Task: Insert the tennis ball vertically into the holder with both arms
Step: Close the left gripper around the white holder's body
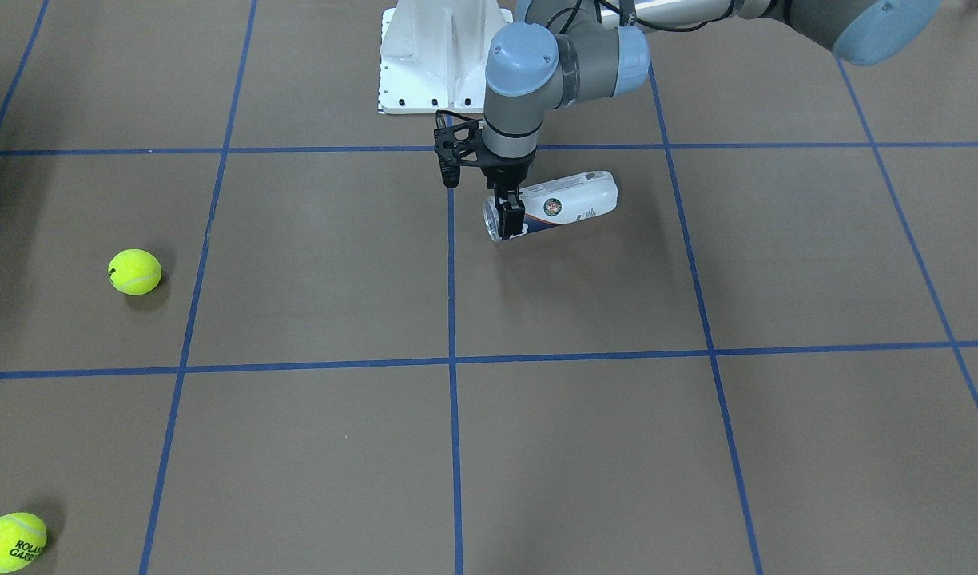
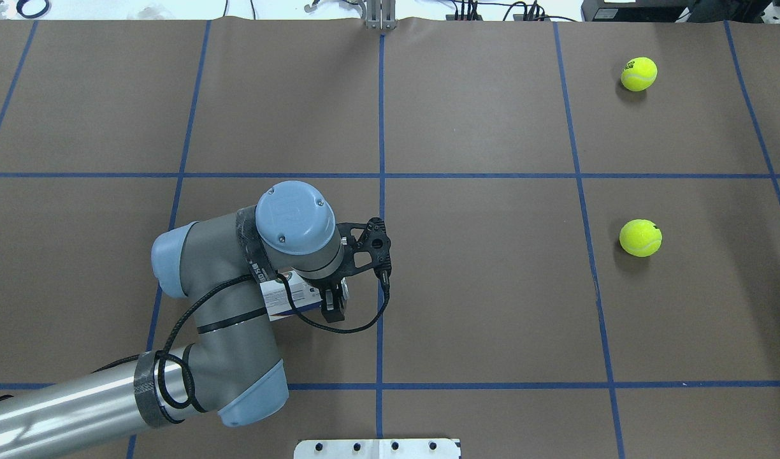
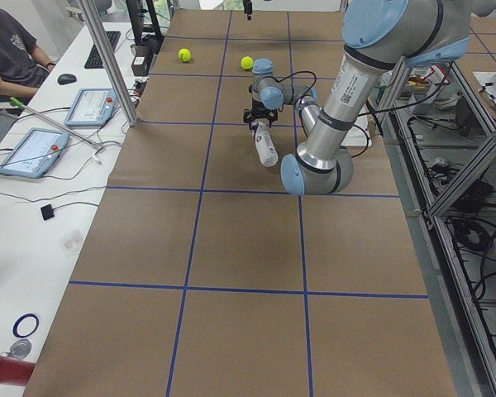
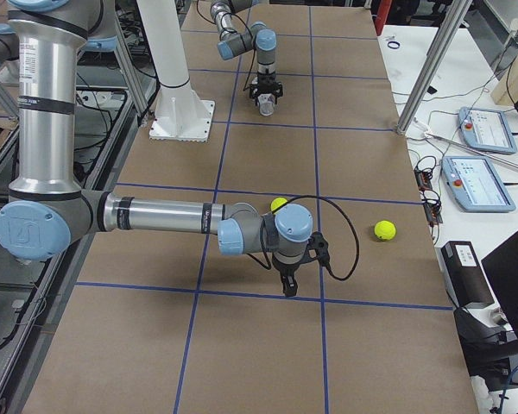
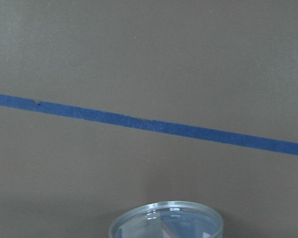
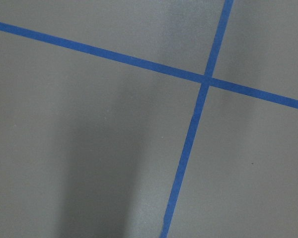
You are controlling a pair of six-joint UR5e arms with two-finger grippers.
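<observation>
- Currently, front view: holder [image 1: 565, 204] lies on its side on the surface [image 1: 617, 447], near the white pedestal [image 1: 437, 64]. Left claw [image 1: 509, 216] drops straight onto its open end with fingers wide apart; not yet pinched on the rim wall.
- Overhead: left wrist hides most of the holder. First tennis ball [image 2: 640, 238] and second ball [image 2: 638, 74] sit well apart from it, far right.
- Left-end view: same open claw, nothing new.
- Right-end view: right claw [image 4: 289, 286] hangs over bare surface near one ball, not touching. Fingers apart or together, cannot tell.
- Left wrist cam: only the clear mouth rim at the bottom edge.
- Right wrist cam: only blue tape lines [image 6: 188, 144].
- Step, my read: stand the holder upright, mouth up.
- Pivot slowly about the closed end and leave that end on the surface.
- A thin-wall pinch may slip or dent, so no jerks.
- Hold it vertical while the right arm fetches the nearer ball.
</observation>
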